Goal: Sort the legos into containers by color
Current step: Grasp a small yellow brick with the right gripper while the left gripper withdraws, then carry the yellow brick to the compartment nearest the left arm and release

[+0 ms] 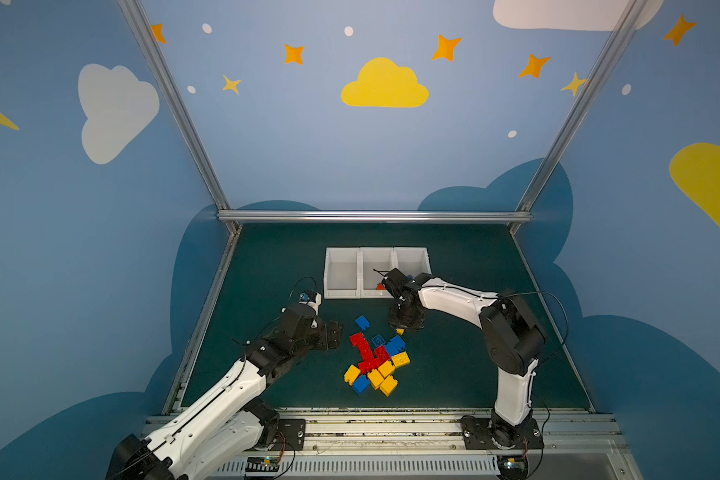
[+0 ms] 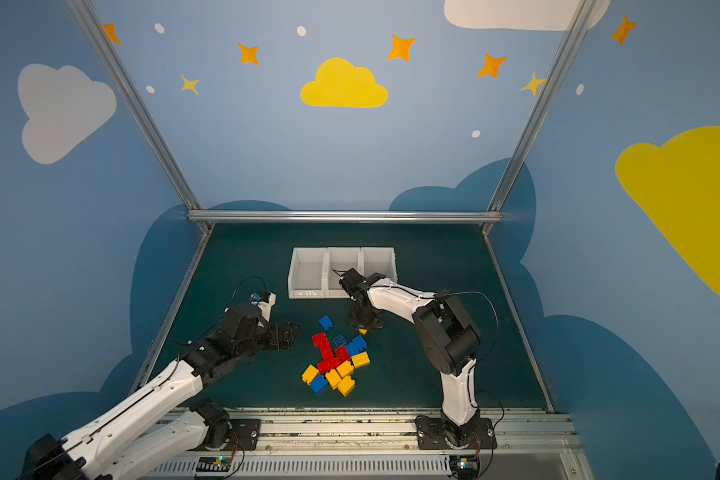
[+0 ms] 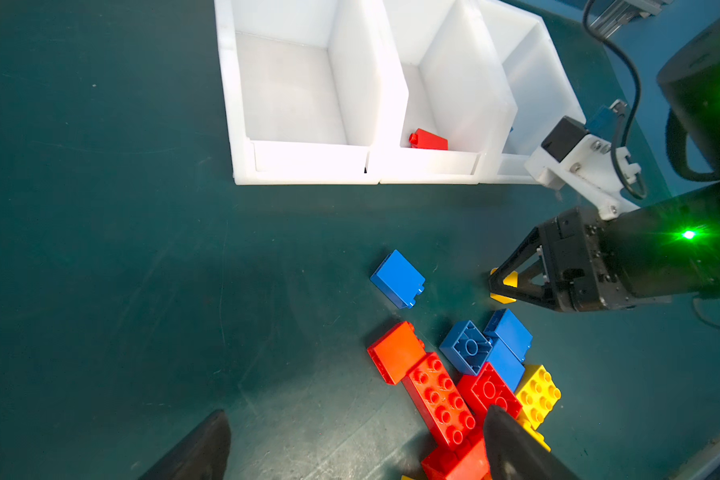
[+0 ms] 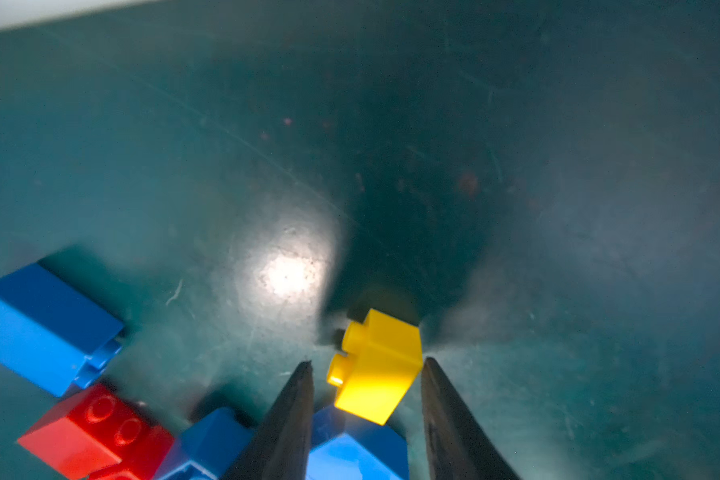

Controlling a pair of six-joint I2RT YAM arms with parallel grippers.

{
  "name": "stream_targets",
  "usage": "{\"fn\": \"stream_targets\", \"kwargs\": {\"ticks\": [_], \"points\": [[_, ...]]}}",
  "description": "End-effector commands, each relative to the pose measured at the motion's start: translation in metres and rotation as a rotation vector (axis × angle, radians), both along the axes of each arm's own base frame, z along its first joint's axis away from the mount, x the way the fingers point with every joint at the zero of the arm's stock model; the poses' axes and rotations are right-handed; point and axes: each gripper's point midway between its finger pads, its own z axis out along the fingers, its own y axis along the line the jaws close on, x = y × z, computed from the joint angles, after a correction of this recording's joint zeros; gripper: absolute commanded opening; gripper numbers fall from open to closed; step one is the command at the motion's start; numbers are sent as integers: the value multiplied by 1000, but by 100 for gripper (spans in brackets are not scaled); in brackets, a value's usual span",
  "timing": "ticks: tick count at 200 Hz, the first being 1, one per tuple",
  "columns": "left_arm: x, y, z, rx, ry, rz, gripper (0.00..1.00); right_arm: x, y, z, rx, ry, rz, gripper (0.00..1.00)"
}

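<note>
small yellow lego (image 4: 375, 365) sits btwn right fingers (image 4: 296, 415), half-closed, one side touching.

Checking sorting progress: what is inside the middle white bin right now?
The left wrist view shows one red lego brick in the middle bin. The bin's front wall hides the floor nearest it.

You're looking at a robot lab cell dressed up like a kid's playroom. The walls (image 1: 292, 158) are painted blue with cartoon clouds and stars, but aluminium framing (image 1: 375, 216) boxes the space in. Two arms (image 1: 512, 332) are bolted to a metal rail (image 1: 391, 432) at the front, with loose cables and little circuit boards showing. The worktop (image 1: 474, 374) is a scuffed dark green mat, more test bench than nursery.
</note>
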Motion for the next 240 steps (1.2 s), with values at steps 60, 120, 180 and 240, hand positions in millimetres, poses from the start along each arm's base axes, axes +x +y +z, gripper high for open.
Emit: {"fn": "stream_targets", "kwargs": {"ticks": [60, 120, 180, 240], "points": [[-2, 3, 1, -22, -3, 18, 95, 1, 2, -5, -8, 18, 9, 23], [-10, 11, 1, -44, -7, 59, 95, 22, 28, 54, 52, -81, 129, 21], [-17, 17, -5, -56, 12, 87, 95, 75, 96, 128, 158, -243, 303, 21], [-31, 16, -14, -101, 68, 88, 95, 115, 160, 127, 272, -343, 436, 22]]}}
